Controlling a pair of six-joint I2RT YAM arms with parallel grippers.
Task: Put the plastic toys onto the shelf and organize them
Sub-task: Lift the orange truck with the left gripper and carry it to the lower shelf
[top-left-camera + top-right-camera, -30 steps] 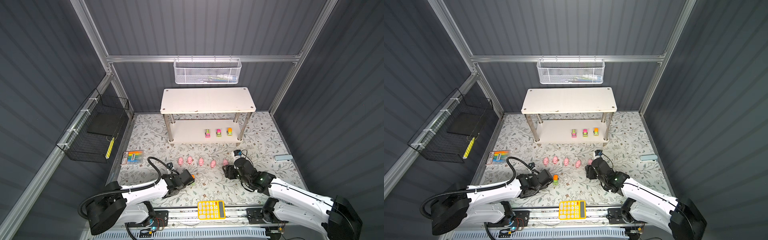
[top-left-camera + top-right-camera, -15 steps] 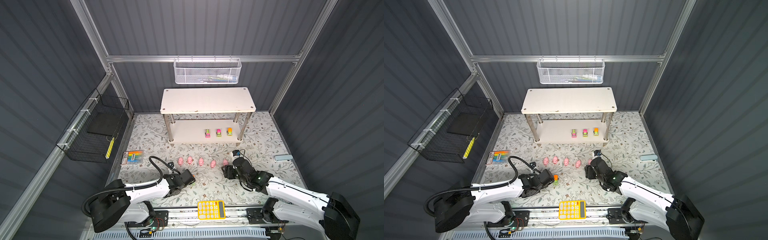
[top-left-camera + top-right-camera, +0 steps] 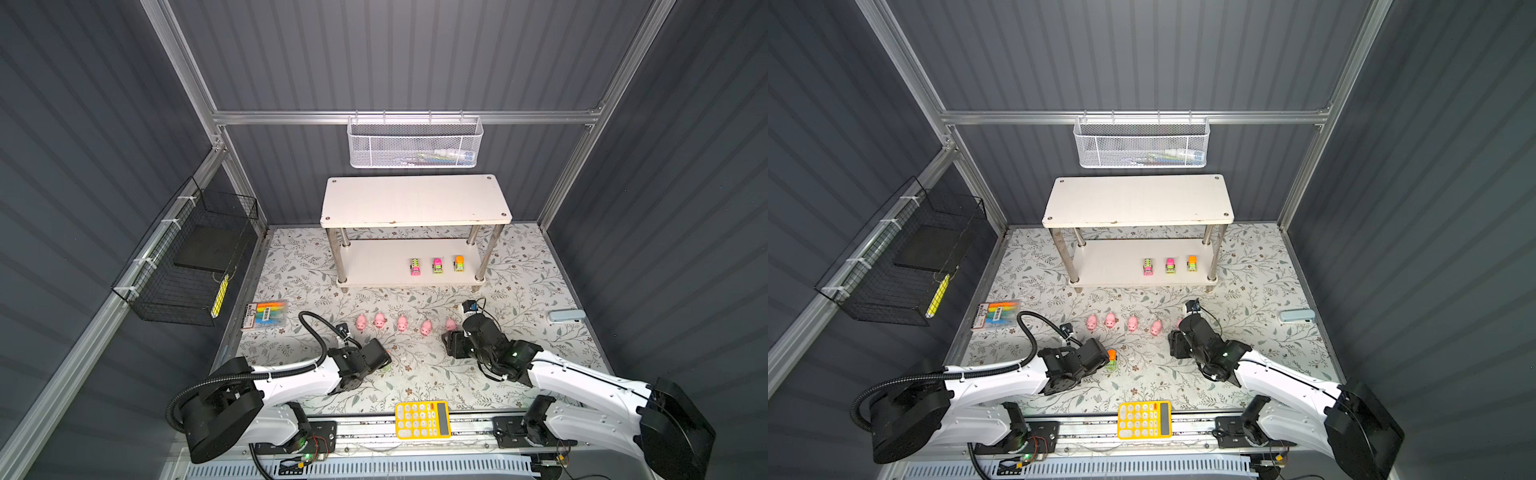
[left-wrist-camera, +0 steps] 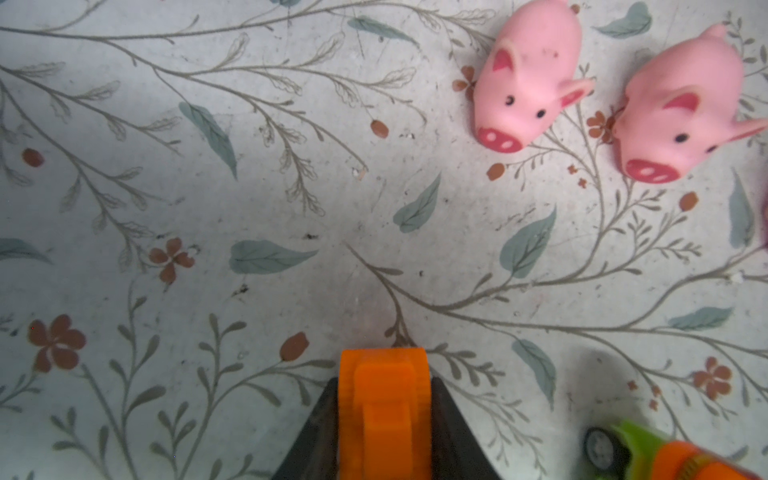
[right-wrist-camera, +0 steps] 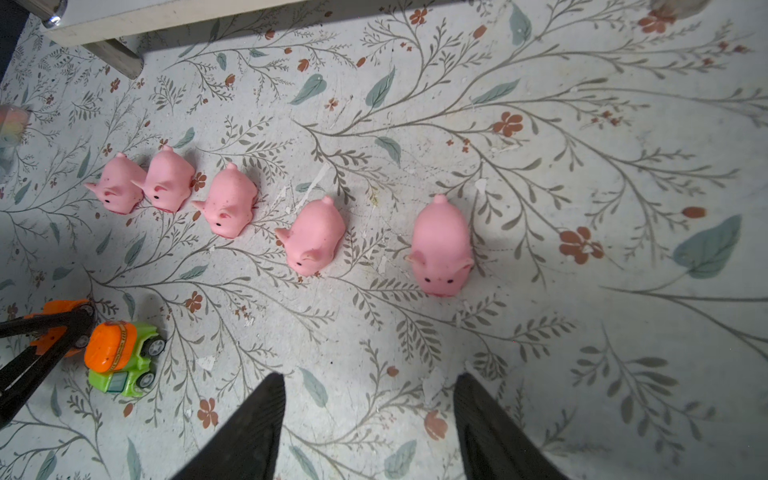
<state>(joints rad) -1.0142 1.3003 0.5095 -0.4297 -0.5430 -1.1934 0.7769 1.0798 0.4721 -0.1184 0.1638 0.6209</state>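
**Left gripper clamped on orange toy; 3 vehicles on the shelf, 5 pigs on the mat**

In the left wrist view the left gripper (image 4: 383,388) has its 2 dark fingers (image 4: 316,436) pressed against both sides of a small orange plastic toy vehicle (image 4: 382,415), with no gap on either side. Whether the toy rests on the floral-patterned mat (image 3: 519,291) or is lifted off it cannot be told.

Just beside that gripper, a green plastic toy truck with an orange drum (image 5: 120,357) stands on the mat on its wheels, free of the fingers.

The right gripper (image 5: 370,384) hangs low over the mat with its fingers (image 5: 249,432) apart and only bare mat between them.

Ahead of it, 5 small pink rubbery pigs with darker snouts stand in a loose row on the mat (image 5: 118,189) (image 5: 168,180) (image 5: 230,201) (image 5: 316,237) (image 5: 442,249). The 2 at the left arm's end of the row are nearly touching, and the others are spaced apart.

At the back, the white 2-tier shelf with chrome tube legs (image 3: 415,199) has a bare upper board. Its lower board carries 3 small multicoloured plastic toy vehicles (image 3: 415,267) (image 3: 437,265) (image 3: 459,263), side by side towards its right end.

A yellow calculator (image 3: 422,419) lies at the front edge between the 2 arm bases.
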